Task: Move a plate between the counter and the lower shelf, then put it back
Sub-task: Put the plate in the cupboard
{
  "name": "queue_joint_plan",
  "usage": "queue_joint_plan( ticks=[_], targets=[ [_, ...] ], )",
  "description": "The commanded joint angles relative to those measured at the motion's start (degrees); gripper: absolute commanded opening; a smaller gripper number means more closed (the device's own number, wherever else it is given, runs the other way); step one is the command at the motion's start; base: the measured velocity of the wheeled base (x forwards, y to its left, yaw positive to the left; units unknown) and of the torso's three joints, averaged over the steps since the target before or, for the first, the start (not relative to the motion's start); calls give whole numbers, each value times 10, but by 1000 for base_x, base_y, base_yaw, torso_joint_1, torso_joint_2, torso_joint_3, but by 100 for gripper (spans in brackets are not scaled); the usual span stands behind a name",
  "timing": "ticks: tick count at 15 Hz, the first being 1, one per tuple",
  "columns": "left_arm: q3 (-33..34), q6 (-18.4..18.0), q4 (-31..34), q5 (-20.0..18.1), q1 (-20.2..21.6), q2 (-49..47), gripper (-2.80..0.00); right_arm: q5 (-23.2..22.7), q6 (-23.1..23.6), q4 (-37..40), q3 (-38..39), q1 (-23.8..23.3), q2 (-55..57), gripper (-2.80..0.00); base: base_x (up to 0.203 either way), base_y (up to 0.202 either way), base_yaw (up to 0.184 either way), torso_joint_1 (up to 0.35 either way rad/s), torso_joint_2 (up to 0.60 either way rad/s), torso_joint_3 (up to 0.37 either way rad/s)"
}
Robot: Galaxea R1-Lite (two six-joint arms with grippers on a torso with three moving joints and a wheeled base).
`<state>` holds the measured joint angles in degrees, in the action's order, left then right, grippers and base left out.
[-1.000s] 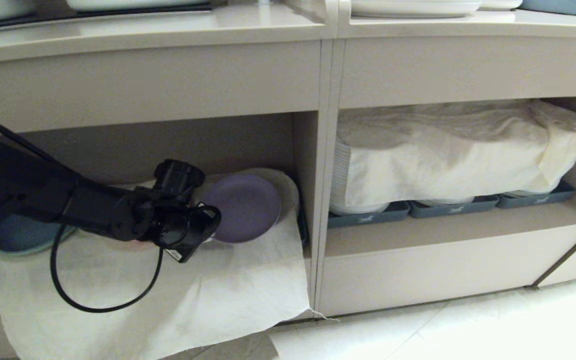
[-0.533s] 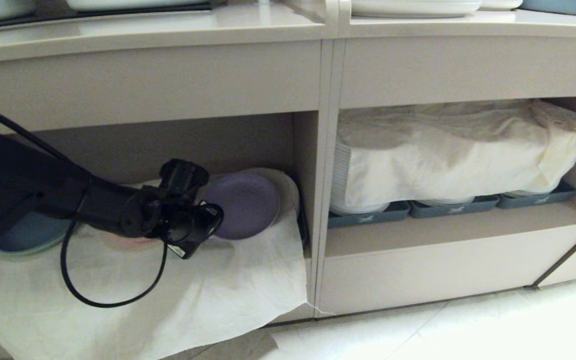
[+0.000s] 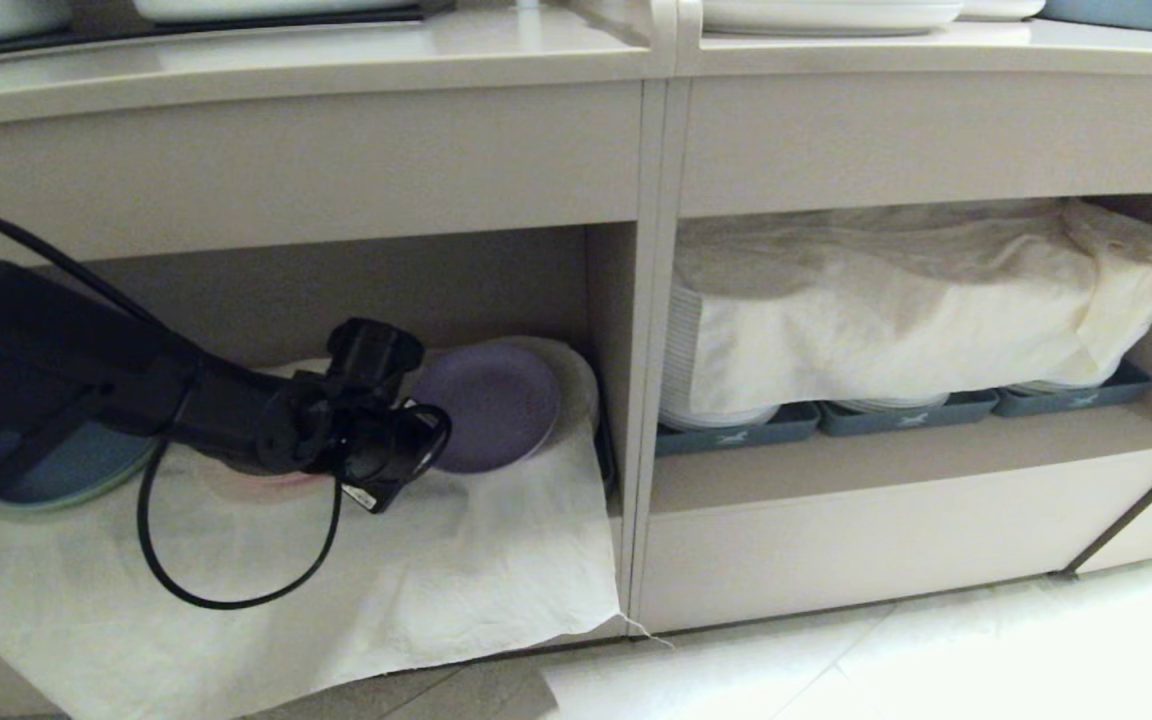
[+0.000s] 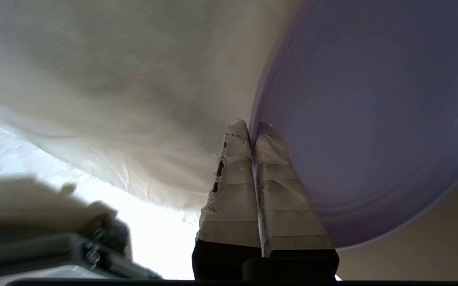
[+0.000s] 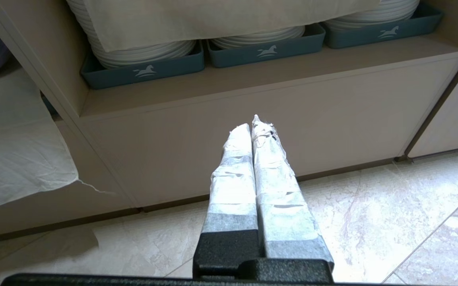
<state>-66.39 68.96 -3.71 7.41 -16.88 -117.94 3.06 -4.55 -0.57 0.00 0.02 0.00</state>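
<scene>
The left hand (image 4: 253, 127) pinches the rim of the round matte lavender plate (image 3: 486, 405), carrying it tilted inside the lower shelf (image 3: 526, 290), above the cream cloth (image 3: 416, 570), probably to clear the neighbouring plates.

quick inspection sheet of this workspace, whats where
surface: lower shelf, cream cloth draped over its front; counter above
job's things: plate tilted in the shelf, rim pinched by left gripper
clutter: blue plate and a pinkish plate on the cloth; covered white plates in grey-blue trays, next cubby
grippers: left shut on plate; right gripper shut, empty, over the floor
cables: black cable looping below left arm
surroundings: tiled floor; white dishes on counter
</scene>
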Motion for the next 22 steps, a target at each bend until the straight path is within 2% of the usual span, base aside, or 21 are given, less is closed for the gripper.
queue_joint_plan(
  ticks=[1, 22],
  targets=[
    [4, 4, -19, 1, 0, -7, -280, 0, 0, 0, 0, 1, 0, -280, 0, 0, 0, 0, 0, 0],
    [-45, 1, -29, 3, -3, -26, -280, 0, 0, 0, 0, 0, 1, -280, 0, 0, 0, 0, 0, 0]
  ],
)
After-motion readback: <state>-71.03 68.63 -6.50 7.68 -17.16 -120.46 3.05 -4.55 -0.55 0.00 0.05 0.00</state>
